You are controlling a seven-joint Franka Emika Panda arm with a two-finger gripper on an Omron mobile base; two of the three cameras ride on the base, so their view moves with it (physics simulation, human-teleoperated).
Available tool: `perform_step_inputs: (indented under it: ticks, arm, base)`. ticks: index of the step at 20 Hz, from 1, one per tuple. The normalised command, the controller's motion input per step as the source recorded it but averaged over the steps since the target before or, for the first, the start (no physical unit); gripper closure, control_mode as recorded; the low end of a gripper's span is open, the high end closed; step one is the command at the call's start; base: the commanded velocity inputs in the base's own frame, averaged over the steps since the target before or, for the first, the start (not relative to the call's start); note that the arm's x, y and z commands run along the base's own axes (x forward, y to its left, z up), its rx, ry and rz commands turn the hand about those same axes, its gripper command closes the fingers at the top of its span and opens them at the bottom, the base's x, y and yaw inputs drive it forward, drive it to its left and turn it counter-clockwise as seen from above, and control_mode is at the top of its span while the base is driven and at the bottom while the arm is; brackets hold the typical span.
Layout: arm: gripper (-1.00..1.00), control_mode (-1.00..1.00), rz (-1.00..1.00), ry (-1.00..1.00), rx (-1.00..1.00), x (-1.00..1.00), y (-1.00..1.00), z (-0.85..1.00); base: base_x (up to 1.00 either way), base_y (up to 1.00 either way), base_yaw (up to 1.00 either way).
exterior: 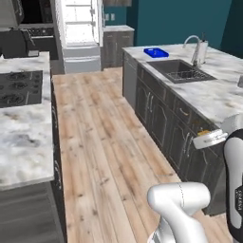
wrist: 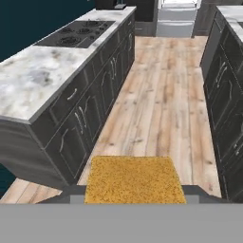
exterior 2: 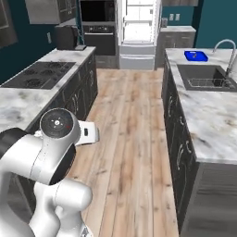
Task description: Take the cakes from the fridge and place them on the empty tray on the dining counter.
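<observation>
Tan-brown, flat and square with a speckled, grainy top, 1 cake (wrist: pixel 134 179) sits clamped between the 2 fingers of the pincer (wrist: pixel 134 192), seen in the hand view above the pale wood-plank floor (wrist: pixel 161 95). The bright blue rounded tray (exterior: pixel 156 52) lies on the veined marble dining worktop (exterior: pixel 218 90), beside a dark rectangular sink (exterior: pixel 180 70). The grey steel fridge (exterior 2: pixel 137 34) stands open at the far end, white inside
</observation>
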Motion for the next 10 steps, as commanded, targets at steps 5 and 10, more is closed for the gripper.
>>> perform_step_inputs:
  ticks: [5, 10]
  arm:
    - [1.0, 1.0, 0.0, 0.0, 0.0, 0.0, 0.0, 0.0]
    - [1.0, 1.0, 0.0, 0.0, 0.0, 0.0, 0.0, 0.0]
  base:
    - [-1.0, -0.6, -0.02]
    - [-0.27, -0.99, -0.02]
